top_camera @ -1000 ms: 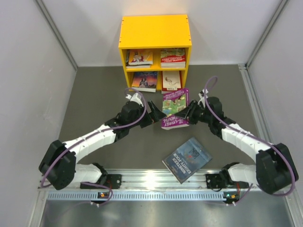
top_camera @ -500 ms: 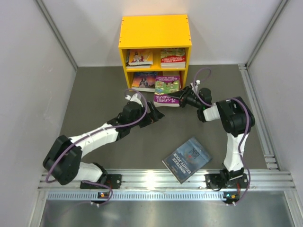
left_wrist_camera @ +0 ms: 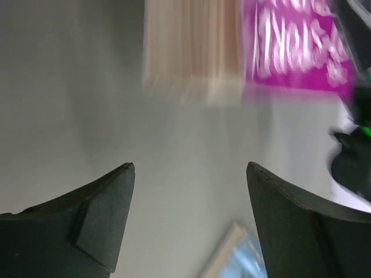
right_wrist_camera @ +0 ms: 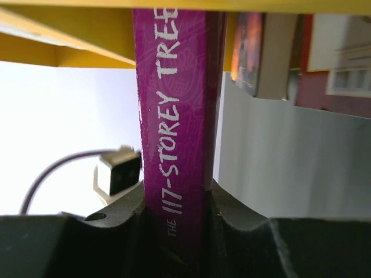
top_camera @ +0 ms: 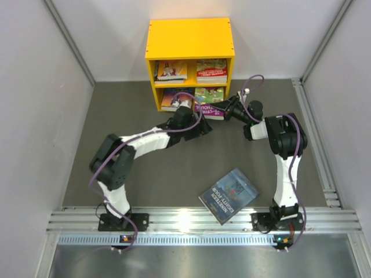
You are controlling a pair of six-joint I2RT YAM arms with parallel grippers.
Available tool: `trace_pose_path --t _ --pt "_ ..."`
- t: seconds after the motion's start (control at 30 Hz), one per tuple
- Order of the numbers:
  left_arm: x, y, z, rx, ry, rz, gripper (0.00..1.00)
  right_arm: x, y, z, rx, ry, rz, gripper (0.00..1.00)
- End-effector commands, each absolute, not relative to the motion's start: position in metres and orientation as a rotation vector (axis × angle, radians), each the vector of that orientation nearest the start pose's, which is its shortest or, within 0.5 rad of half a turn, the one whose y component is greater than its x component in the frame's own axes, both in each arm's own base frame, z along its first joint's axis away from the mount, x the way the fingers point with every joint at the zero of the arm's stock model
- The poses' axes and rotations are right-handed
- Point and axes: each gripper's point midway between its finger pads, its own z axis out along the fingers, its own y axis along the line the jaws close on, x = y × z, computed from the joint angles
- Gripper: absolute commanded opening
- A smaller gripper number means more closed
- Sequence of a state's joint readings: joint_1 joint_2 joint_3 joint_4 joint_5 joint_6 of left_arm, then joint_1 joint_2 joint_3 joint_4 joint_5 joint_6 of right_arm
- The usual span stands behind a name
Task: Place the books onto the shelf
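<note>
- Grey tabletop (top_camera: 116, 116), white walls, and a yellow shelf (top_camera: 190, 37) at the far end.
- Our right pincer (right_wrist_camera: 177, 197) clamps the purple book (top_camera: 208, 104) at the lower right bay.
- Our left pincer (left_wrist_camera: 190, 168) gapes empty.
- The book looks thick and stiff, and we'd hold it near the spine.
- Cover up, long axis into the bay.

Overhead light: bright and even; glare is seen on the metal rail (top_camera: 185, 219).
Left wrist blur: the purple book (left_wrist_camera: 295, 49) beyond the left pincer (left_wrist_camera: 190, 174) is smeared.
Right wrist exposure: the area left of the right pincer (right_wrist_camera: 177, 200) is blown out white; the lettering between its fingers is rendered sharp.
</note>
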State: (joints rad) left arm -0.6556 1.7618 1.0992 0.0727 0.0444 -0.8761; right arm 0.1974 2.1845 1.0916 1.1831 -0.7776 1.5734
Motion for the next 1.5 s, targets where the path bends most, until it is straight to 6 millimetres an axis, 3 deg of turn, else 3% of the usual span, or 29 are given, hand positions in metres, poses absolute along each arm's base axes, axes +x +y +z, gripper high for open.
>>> trace_pose_path --t 0.0,0.03,0.07,0.1,0.13,0.4,0.43,0.47,0.5,0.53,0.63,0.7,0.73,1.03,1.07,1.17,1.2,1.23,1.27,1.3,1.33,1.37,1.4,1.43,1.47 --pt "0.396 -0.341 0.088 -0.191 2.386 -0.753 0.81 0.485 0.238 0.181 0.399 1.677 1.878 0.00" --pt "0.405 -0.336 0.057 -0.213 2.433 -0.645 0.80 0.487 0.237 0.176 0.412 1.681 1.875 0.00" --pt "0.406 -0.335 0.046 -0.214 2.474 -0.600 0.77 0.489 0.237 0.174 0.423 1.688 1.874 0.00" --pt "0.419 -0.342 0.054 -0.217 2.454 -0.596 0.76 0.491 0.235 0.173 0.429 1.687 1.872 0.00" --pt "0.424 -0.340 0.038 -0.227 2.472 -0.548 0.75 0.492 0.234 0.170 0.437 1.692 1.873 0.00" --pt "0.458 -0.340 0.036 -0.267 2.437 -0.434 0.70 0.492 0.213 0.158 0.493 1.701 1.864 0.29" --pt "0.461 -0.339 0.027 -0.270 2.450 -0.414 0.68 0.490 0.210 0.159 0.498 1.689 1.872 0.32" --pt "0.464 -0.338 0.024 -0.269 2.456 -0.407 0.68 0.488 0.208 0.158 0.504 1.686 1.880 0.40" --pt "0.469 -0.341 0.027 -0.273 2.449 -0.418 0.68 0.486 0.204 0.155 0.523 1.686 1.884 0.43" --pt "0.469 -0.339 0.019 -0.276 2.464 -0.403 0.67 0.483 0.201 0.159 0.523 1.668 1.902 0.45" --pt "0.476 -0.339 0.018 -0.289 2.457 -0.408 0.67 0.473 0.198 0.161 0.533 1.663 1.922 0.60" --pt "0.482 -0.342 0.022 -0.295 2.445 -0.418 0.67 0.464 0.197 0.157 0.548 1.679 1.922 0.65" --pt "0.482 -0.342 0.018 -0.293 2.454 -0.411 0.67 0.459 0.197 0.165 0.528 1.669 1.921 0.66" --pt "0.501 -0.364 0.014 -0.305 2.458 -0.478 0.66 0.390 0.193 0.162 0.517 1.730 1.874 0.67" --pt "0.508 -0.370 0.024 -0.307 2.437 -0.508 0.66 0.383 0.193 0.158 0.525 1.744 1.870 0.67" --pt "0.504 -0.384 0.021 -0.309 2.458 -0.590 0.65 0.376 0.194 0.154 0.510 1.764 1.855 0.64" --pt "0.506 -0.389 0.034 -0.305 2.427 -0.638 0.65 0.375 0.194 0.153 0.504 1.766 1.854 0.63" --pt "0.502 -0.393 0.039 -0.302 2.422 -0.663 0.66 0.374 0.194 0.153 0.498 1.767 1.852 0.62" --pt "0.491 -0.390 0.030 -0.293 2.447 -0.661 0.67 0.374 0.194 0.152 0.500 1.768 1.852 0.60" --pt "0.488 -0.392 0.052 -0.273 2.411 -0.683 0.68 0.374 0.194 0.151 0.495 1.768 1.846 0.58" --pt "0.481 -0.395 0.060 -0.253 2.394 -0.688 0.70 0.374 0.194 0.152 0.492 1.767 1.842 0.54" --pt "0.468 -0.388 0.051 -0.246 2.420 -0.657 0.71 0.374 0.194 0.152 0.489 1.766 1.840 0.51" --pt "0.464 -0.388 0.077 -0.234 2.381 -0.691 0.73 0.374 0.195 0.152 0.479 1.767 1.831 0.47" --pt "0.459 -0.392 0.087 -0.216 2.350 -0.725 0.75 0.375 0.194 0.151 0.478 1.765 1.823 0.45" --pt "0.444 -0.382 0.074 -0.216 2.383 -0.703 0.78 0.375 0.195 0.150 0.482 1.773 1.819 0.35"
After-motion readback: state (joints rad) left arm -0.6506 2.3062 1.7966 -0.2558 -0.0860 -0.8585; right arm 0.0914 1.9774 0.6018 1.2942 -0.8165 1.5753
